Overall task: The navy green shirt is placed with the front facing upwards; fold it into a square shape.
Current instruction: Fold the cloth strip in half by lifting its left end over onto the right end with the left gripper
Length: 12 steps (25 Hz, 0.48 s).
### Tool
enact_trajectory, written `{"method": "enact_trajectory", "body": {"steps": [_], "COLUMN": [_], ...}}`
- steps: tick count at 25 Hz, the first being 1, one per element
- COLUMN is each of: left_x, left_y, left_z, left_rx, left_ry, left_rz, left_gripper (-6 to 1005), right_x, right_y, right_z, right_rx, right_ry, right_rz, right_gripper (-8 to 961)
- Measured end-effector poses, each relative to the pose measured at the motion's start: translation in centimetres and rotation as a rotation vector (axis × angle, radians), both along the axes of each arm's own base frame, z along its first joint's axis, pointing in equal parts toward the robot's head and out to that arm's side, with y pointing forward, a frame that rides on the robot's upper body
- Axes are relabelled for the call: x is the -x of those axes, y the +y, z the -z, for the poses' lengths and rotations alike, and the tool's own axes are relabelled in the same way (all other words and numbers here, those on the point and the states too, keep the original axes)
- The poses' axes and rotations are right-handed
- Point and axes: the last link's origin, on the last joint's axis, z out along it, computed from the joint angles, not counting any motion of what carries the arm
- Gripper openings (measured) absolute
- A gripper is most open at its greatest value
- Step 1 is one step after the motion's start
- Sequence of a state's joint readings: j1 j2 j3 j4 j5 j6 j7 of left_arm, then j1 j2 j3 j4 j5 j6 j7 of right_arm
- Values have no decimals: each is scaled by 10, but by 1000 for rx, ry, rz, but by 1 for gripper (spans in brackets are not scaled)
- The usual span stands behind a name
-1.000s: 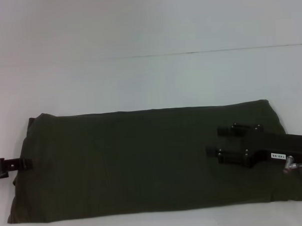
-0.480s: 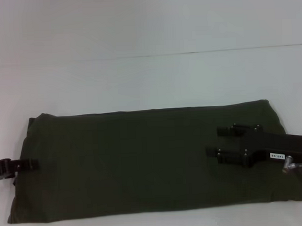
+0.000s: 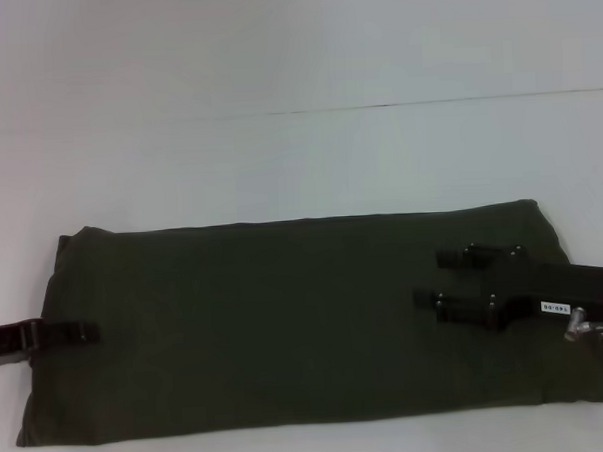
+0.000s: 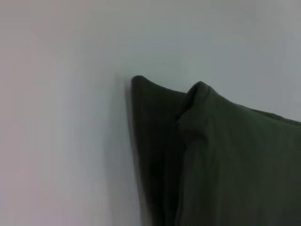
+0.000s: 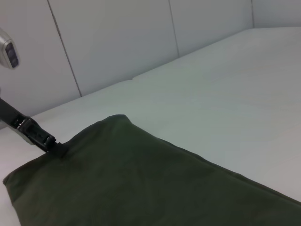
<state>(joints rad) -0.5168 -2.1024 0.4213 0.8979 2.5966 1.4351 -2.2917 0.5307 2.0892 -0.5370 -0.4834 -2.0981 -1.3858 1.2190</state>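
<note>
The navy green shirt (image 3: 265, 318) lies on the white table as a long flat rectangle, with no lettering or collar showing. My right gripper (image 3: 429, 278) hovers over its right part, open, both fingers pointing left with nothing between them. My left gripper (image 3: 71, 334) reaches in from the left and lies over the shirt's left edge, about halfway along it. The right wrist view shows the shirt (image 5: 141, 188) with the left gripper (image 5: 47, 141) at its far edge. In the left wrist view a folded, layered corner of the shirt (image 4: 225, 160) is visible.
The white table (image 3: 278, 157) extends far behind the shirt, with a thin seam line across it. A pale panelled wall (image 5: 117, 42) stands beyond the table in the right wrist view. The shirt's near edge lies close to the table's front.
My left gripper has slid to the right, from the shirt's left edge further in over the cloth. The right gripper and the shirt have hardly moved.
</note>
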Motion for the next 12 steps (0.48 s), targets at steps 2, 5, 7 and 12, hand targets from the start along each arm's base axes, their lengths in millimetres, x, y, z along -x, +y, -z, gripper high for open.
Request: {"method": "enact_trajectory", "body": {"steps": [2, 5, 7, 12], "left_x": [-2, -3, -3, -5], "left_y": [0, 0, 0, -2], "left_z": [2, 4, 4, 6], "left_rx": [12, 21, 25, 38], "left_ry": [-10, -16, -19, -31], "left_rz": [3, 6, 6, 9], "left_gripper": [862, 862, 858, 840], "right_x": [0, 1, 1, 2], "right_y": [1, 2, 2, 2], "right_z": [0, 0, 0, 0], "right_rx": [0, -1, -1, 0], "right_ry": [1, -1, -1, 0], "right_rz": [4, 5, 4, 3], "right_gripper": [765, 765, 765, 765]}}
